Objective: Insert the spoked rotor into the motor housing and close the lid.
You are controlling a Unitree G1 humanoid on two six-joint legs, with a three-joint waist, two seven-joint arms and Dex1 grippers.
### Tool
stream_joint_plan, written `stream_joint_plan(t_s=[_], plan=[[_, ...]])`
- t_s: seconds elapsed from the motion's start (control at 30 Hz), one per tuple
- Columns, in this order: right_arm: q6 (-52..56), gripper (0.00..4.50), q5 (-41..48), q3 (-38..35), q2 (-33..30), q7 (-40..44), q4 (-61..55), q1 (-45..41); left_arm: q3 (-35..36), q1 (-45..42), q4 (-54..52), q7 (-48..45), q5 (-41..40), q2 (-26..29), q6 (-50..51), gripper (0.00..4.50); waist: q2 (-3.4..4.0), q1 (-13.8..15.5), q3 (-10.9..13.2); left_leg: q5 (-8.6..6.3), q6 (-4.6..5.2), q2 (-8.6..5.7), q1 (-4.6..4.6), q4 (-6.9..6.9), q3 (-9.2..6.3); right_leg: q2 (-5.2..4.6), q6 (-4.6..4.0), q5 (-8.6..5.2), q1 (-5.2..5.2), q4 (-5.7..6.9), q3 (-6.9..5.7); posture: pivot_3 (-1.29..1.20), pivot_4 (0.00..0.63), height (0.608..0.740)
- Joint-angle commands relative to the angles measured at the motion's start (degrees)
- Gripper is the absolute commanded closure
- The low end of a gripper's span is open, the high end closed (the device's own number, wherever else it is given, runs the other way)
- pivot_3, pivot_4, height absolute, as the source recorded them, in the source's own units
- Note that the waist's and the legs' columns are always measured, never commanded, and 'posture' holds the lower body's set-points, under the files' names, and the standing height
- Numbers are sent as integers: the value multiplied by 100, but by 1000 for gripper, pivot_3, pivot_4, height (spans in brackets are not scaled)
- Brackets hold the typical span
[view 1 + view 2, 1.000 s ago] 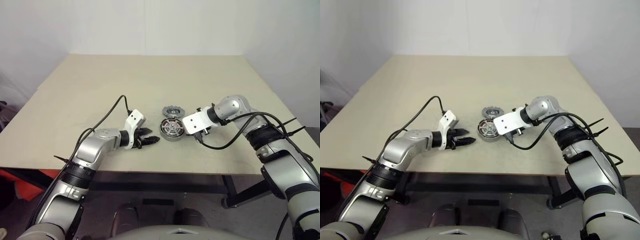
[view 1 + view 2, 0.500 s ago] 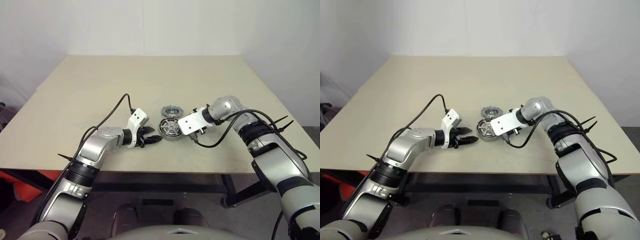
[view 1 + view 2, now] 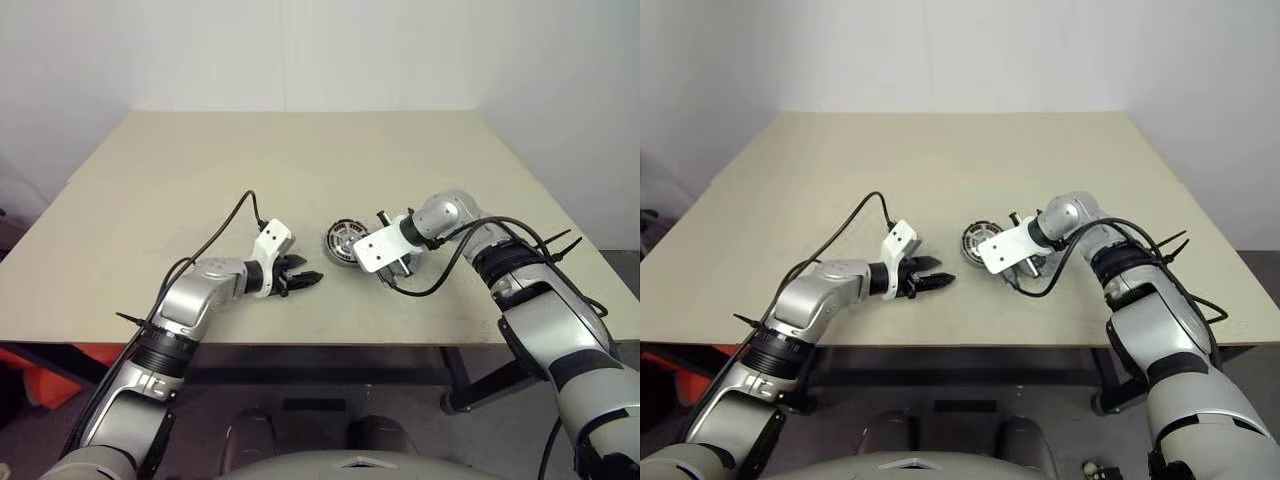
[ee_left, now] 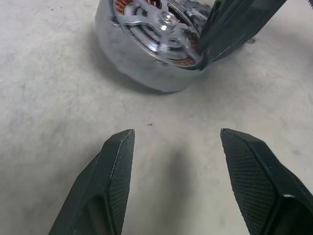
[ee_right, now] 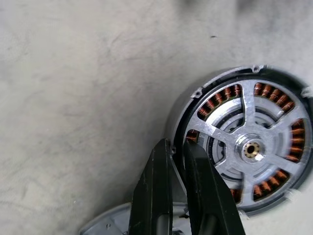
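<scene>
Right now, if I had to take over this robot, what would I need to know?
Left gripper: open, empty, low over the table, facing the motor housing.
Right gripper: pinching the housing's rim.
The housing's copper windings are exposed, with no dark disc in it.
A grey part lies beside the housing; it may be the spoked rotor, but I cannot tell.
Done: the housing is gripped.
Left: insert the rotor, then close the lid.

A: Where does the motor housing (image 3: 343, 243) sit?
B: On the table (image 3: 300, 160), near its front edge, between the 2 grippers.
A: Which sides?
B: Left gripper (image 3: 306, 280) left, apart; right gripper (image 5: 180, 155) on its rim.
</scene>
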Motion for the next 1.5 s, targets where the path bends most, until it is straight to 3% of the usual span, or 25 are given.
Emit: stream_joint_plan(t_s=[0.03, 0.27, 0.5, 0.87, 1.1, 1.23, 1.5], plan=[[134, 4043, 84, -133, 2, -115, -2, 6, 115, -55, -71, 56, 37, -33, -117, 1500, 0, -4, 0, 0, 0, 0, 0, 0, 0, 0, 0, 0, 0, 0, 0, 0, 0, 740], [731, 4043, 783, -478, -87, 466, -743, 116, 230, 27, -34, 224, 21, -103, -161, 1500, 0, -3, 0, 0, 0, 0, -3, 0, 0, 0, 0, 0, -1, -2, 0, 0, 0, 740], [1002, 4043, 895, -422, 64, 546, -1603, 357, 473, 148, -66, 352, -37, -67, -142, 1500, 0, -7, 2, -4, 7, 0, -24, -2, -1, 0, -1, 0, -19, -6, -1, 0, 0, 740], [912, 4043, 534, -182, 656, 127, -1255, 213, 729, 445, -386, 475, -92, 28, -16, 1500, 1, -3, 3, -4, 6, 1, -25, -3, -1, -1, -1, 0, -20, -6, -1, 0, 0, 740], [625, 4043, 427, -56, 711, 206, -992, 169, 799, 526, -514, 547, -99, 42, 65, 1500, 1, -10, 3, -2, 3, 2, -17, -3, -1, 0, -1, 0, -19, -1, -1, 0, 0, 740], [495, 3176, 531, -148, 677, 165, -1098, 176, 802, 522, -504, 552, -98, 39, 78, 1500, 1, -8, 3, -2, 3, 1, -17, -3, -1, 0, -1, 0, -17, -3, 0, 0, 0, 740], [1134, 427, 1223, -670, 438, 163, -2159, 421, 738, 470, -408, 536, -76, -32, 35, 1500, 1, 0, 3, -3, 5, 1, -20, -4, -1, 0, -1, 0, -17, -6, 0, 0, 0, 740]])
